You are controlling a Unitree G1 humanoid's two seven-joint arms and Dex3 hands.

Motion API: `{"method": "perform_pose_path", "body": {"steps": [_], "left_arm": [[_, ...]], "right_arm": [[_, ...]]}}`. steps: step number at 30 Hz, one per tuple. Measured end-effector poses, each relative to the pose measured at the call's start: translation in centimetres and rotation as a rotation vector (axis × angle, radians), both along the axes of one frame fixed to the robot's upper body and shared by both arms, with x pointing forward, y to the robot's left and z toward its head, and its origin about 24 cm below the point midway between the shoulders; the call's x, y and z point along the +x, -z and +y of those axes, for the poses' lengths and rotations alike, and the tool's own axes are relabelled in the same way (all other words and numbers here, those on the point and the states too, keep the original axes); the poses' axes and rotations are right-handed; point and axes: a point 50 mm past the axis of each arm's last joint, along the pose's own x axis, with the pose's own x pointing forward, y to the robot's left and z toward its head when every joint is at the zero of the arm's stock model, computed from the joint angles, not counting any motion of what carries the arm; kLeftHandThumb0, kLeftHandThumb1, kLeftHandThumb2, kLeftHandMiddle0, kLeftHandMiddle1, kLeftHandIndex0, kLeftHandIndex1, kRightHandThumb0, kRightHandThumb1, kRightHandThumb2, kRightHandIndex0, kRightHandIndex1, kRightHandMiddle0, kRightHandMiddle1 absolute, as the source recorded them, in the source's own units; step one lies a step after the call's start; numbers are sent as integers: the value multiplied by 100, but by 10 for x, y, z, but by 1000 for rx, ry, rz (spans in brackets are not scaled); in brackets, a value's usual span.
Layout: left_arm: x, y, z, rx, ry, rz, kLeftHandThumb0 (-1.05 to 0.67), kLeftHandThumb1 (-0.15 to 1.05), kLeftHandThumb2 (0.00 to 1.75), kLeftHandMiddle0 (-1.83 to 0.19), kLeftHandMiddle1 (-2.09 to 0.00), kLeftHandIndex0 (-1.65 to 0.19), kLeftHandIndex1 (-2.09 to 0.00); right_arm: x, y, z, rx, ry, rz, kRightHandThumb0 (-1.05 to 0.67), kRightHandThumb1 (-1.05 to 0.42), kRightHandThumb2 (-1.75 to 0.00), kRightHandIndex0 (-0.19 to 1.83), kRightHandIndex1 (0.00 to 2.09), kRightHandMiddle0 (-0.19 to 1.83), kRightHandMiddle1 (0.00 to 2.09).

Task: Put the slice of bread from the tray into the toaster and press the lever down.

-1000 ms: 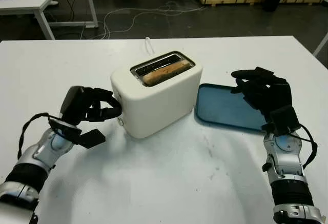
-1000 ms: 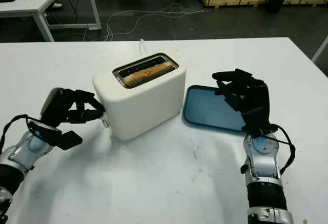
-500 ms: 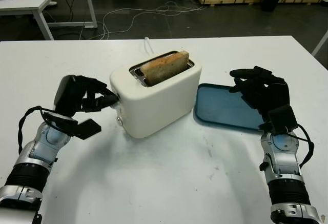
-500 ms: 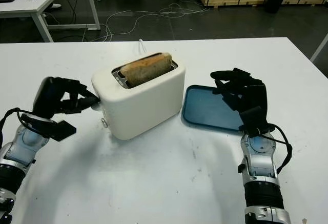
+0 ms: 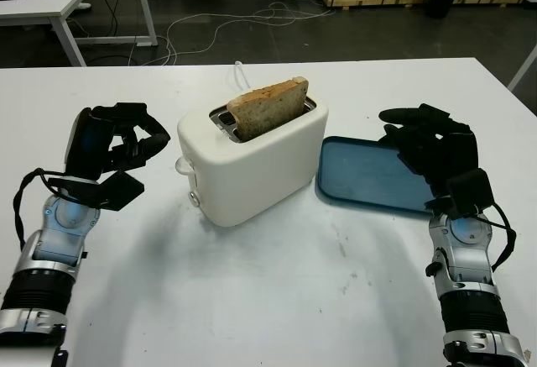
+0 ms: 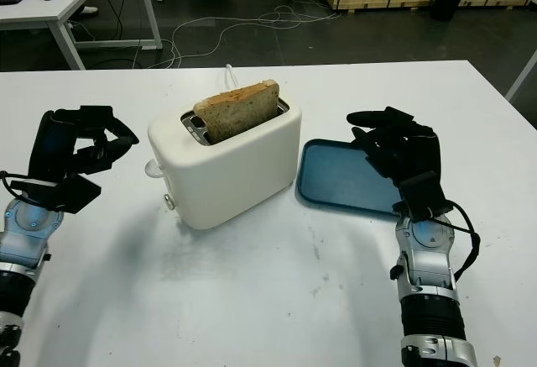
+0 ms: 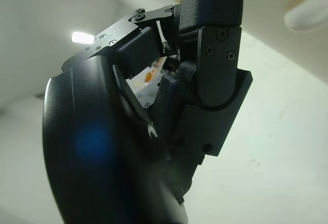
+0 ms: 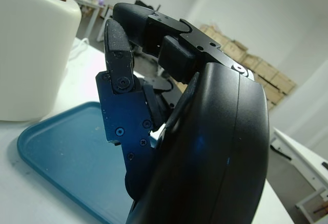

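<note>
Standing tall out of the slot, the slice of bread (image 5: 268, 108) pokes well above the top of the white toaster (image 5: 252, 161), which sits mid-table w/ its lever (image 5: 181, 164) on the left end face. Lever looks high on that face, small white knob (image 5: 195, 200) below it.

Left hand (image 5: 113, 144) is left of the toaster, near the lever but apart from it, not touching. Fingers (image 5: 143, 132) curled inward toward the palm, pinching nothing; thumb pad (image 5: 117, 191) hangs below. In the left wrist view the curled fingers (image 7: 215, 44) fold over the palm w/ the table (image 7: 266, 147) behind.

Right hand (image 5: 432, 153) is at the right, held over the near right part of the blue tray (image 5: 361, 174). Fingers (image 5: 411, 119) bent and curled, holding nothing. Tray lies flat just right of the toaster, nothing on it.

White cord (image 5: 242, 73) runs off the far side of the toaster.
</note>
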Motion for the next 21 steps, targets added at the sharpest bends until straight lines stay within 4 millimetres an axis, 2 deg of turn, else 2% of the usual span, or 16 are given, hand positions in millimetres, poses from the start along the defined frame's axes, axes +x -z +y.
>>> {"method": "perform_pose_path", "body": {"steps": [4,11,21], "left_arm": [[-6,1,1,106,30,8,-105,92,33,-128,-157,-112,-77],[-20,-4,-11,287,180,-71,-105,92,54,-109,-174,-95,-73],[-23,2,-19,380,213,-98,-105,92,67,-111,-175,-49,-104]], "right_arm": [[0,-1,0,-1,0,-2,-41,-92,-12,72,137,94,51],[0,-1,0,-3,-1,-1,-39,-92,-13,73,138,94,51],[0,0,0,-12,0,2,-40,-92,-14,72,142,93,52]]}}
